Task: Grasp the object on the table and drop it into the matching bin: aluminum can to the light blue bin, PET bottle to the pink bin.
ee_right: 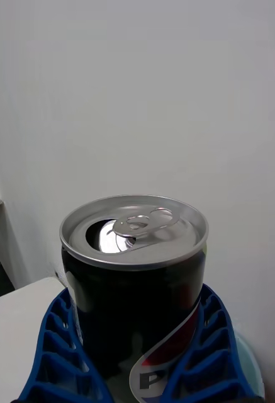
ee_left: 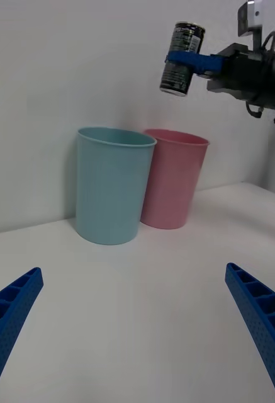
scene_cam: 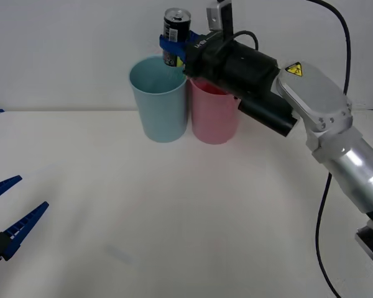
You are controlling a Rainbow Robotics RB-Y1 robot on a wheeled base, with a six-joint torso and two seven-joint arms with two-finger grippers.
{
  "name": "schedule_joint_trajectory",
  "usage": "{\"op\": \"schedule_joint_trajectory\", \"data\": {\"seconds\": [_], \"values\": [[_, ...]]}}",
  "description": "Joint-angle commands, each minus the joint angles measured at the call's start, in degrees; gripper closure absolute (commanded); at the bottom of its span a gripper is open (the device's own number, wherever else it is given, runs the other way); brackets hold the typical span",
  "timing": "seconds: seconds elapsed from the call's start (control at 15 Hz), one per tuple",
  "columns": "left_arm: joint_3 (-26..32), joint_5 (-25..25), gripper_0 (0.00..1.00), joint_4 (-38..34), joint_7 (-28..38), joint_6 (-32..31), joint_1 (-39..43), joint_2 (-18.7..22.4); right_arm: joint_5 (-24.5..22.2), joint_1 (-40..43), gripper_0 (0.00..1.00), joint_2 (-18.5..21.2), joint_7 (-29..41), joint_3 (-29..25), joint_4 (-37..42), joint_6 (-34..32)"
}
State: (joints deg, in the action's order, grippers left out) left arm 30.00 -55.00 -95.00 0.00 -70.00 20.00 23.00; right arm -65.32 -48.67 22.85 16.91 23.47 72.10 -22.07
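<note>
The dark aluminum can [scene_cam: 175,32] with its silver pull-tab top [ee_right: 134,230] hangs upright in the air, gripped around its middle by my right gripper [scene_cam: 172,47], whose blue fingers [ee_right: 207,343] are shut on its sides. It hovers over the rim of the light blue bin [scene_cam: 158,99], on the side toward the pink bin [scene_cam: 214,110]. The left wrist view shows the can [ee_left: 182,58] above the two bins, light blue bin [ee_left: 112,186] and pink bin [ee_left: 173,177], side by side. My left gripper [scene_cam: 9,214] waits open, well above the near left of the table [scene_cam: 174,211].
Both bins stand at the far edge of the white table against a plain white wall. The right arm [scene_cam: 311,105] reaches across from the right, above the pink bin. A black cable [scene_cam: 326,205] hangs at the right.
</note>
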Motion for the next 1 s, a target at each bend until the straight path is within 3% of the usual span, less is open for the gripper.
{"op": "schedule_joint_trajectory", "data": {"seconds": [0.07,0.53,1.0], "values": [[0.0,0.0,0.0,0.0,0.0,0.0,0.0,0.0,-0.25,-5.29,1.0,-3.34,-0.74,0.0,-8.38,0.01],[0.0,0.0,0.0,0.0,0.0,0.0,0.0,0.0,-0.78,-14.52,1.0,-9.93,-3.12,0.0,-24.28,3.96],[0.0,0.0,0.0,0.0,0.0,0.0,0.0,0.0,-0.78,-16.89,1.0,-11.78,-4.35,0.43,-28.77,5.28]]}}
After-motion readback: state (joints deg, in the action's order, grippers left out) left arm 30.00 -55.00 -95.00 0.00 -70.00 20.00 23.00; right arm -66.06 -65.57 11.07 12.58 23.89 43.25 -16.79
